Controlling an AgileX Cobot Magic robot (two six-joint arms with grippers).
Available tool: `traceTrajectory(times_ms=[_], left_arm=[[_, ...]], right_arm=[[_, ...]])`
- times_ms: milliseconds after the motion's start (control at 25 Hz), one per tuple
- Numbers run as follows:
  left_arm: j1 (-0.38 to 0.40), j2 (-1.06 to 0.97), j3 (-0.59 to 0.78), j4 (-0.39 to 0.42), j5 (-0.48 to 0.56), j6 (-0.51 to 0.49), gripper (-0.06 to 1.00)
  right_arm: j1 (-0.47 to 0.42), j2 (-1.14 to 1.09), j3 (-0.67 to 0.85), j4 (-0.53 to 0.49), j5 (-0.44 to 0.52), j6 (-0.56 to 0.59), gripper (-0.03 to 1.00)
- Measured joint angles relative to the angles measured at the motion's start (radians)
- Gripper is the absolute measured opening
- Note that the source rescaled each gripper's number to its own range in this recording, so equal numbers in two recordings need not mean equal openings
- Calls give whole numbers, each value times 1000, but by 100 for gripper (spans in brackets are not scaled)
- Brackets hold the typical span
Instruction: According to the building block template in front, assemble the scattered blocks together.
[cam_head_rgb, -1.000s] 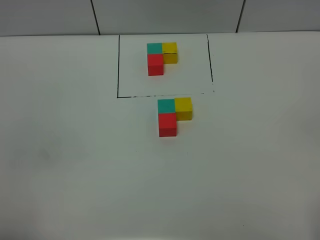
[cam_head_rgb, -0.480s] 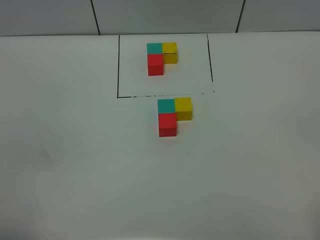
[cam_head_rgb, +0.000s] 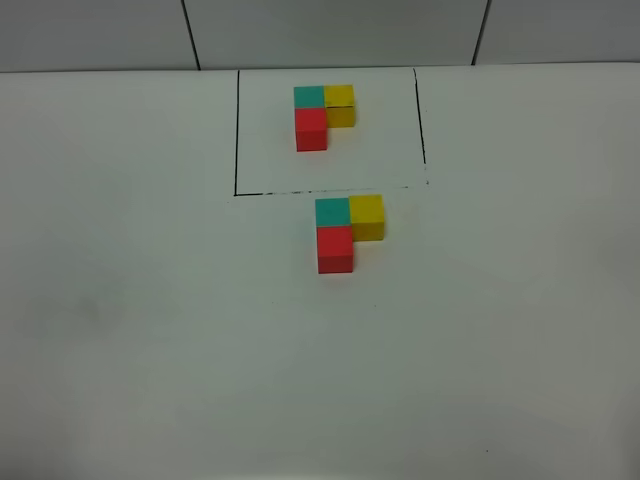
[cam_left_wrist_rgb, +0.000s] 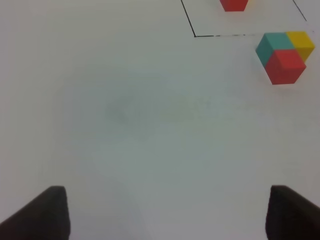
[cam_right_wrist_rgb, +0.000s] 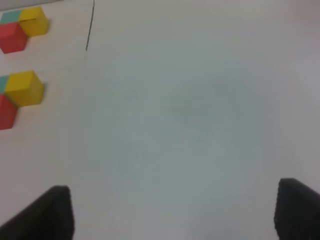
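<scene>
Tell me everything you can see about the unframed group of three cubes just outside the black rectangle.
The scattered blocks are three small, plain, matte cubes of equal size: teal, yellow and red. They sit pressed together in an L, yellow to the right of teal, red in front of it, flat on the white table. They lie just outside the black frame line, matching the building block template. No gripper touches them.

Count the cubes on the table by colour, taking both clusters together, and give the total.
Teal: 2, one in the framed template and one in the unframed cluster
Yellow: 2, template and unframed
Red: 2, template and unframed
Total: 6 cubes
</scene>
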Motion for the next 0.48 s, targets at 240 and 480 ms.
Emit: traceTrajectory(times_ms=[240,480], left_arm=[[0,0,0,0,0,-1,74],[0,0,0,0,0,-1,74]], right_arm=[[-1,0,0,0,0,-1,65],[-1,-1,0,0,0,-2,65]])
